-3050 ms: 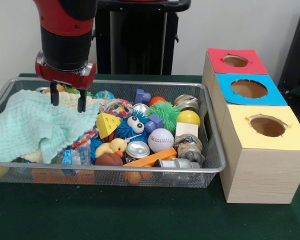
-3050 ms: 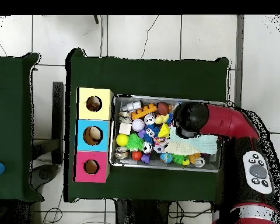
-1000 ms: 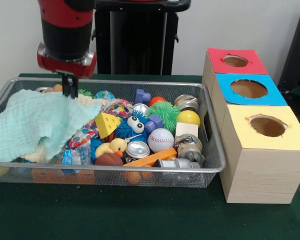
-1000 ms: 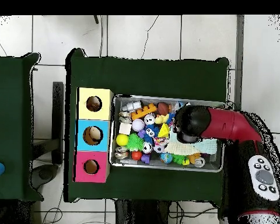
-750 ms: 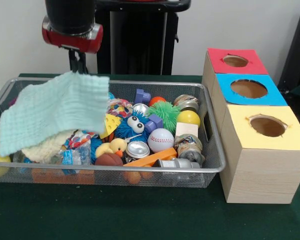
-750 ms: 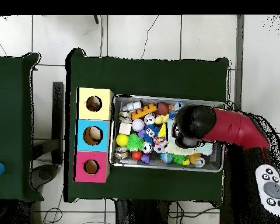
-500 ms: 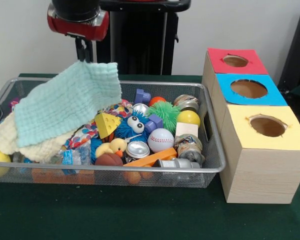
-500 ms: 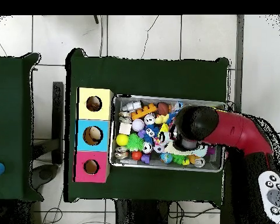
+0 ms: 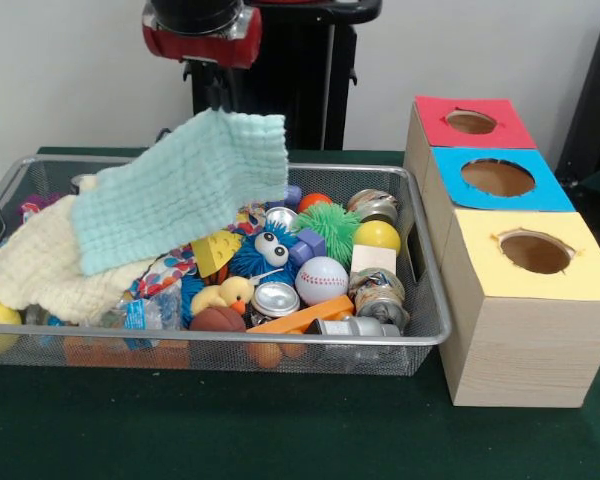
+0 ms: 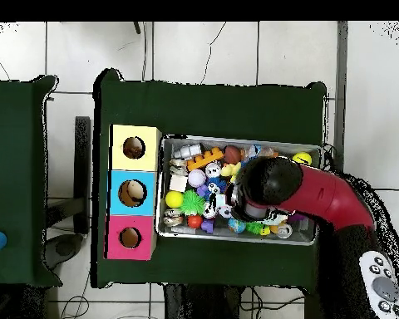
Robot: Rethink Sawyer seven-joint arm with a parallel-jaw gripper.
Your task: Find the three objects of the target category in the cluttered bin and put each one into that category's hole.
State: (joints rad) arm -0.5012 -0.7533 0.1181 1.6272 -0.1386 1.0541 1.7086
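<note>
Nearest the front-view camera, a wire mesh bin (image 9: 410, 340) sits on a green table, crammed with small toys: a white baseball (image 9: 321, 279), silver metal cans (image 9: 276, 298), a rubber duck (image 9: 227, 293), a yellow ball (image 9: 377, 236), a green spiky ball (image 9: 329, 223). Just beside the bin stands a row of three wooden boxes, each with a round hole on top: yellow hole (image 9: 535, 251) nearest, blue hole (image 9: 498, 177) in the middle, red hole (image 9: 470, 122) farthest. Which category is the target cannot be told.

Farther back, over the bin's middle, the gripper (image 9: 217, 97) is pinched closed on the upper edge of a pale green cloth (image 9: 185, 188), which hangs lifted and slanting; its low end drapes onto a cream cloth (image 9: 42, 267) at the bin's far end from the boxes.

The risks, as a judgement: held at one point of its edge only, the green cloth could slip free and cover the toys again, or its trailing end could drag the cream cloth or light toys over the rim.
</note>
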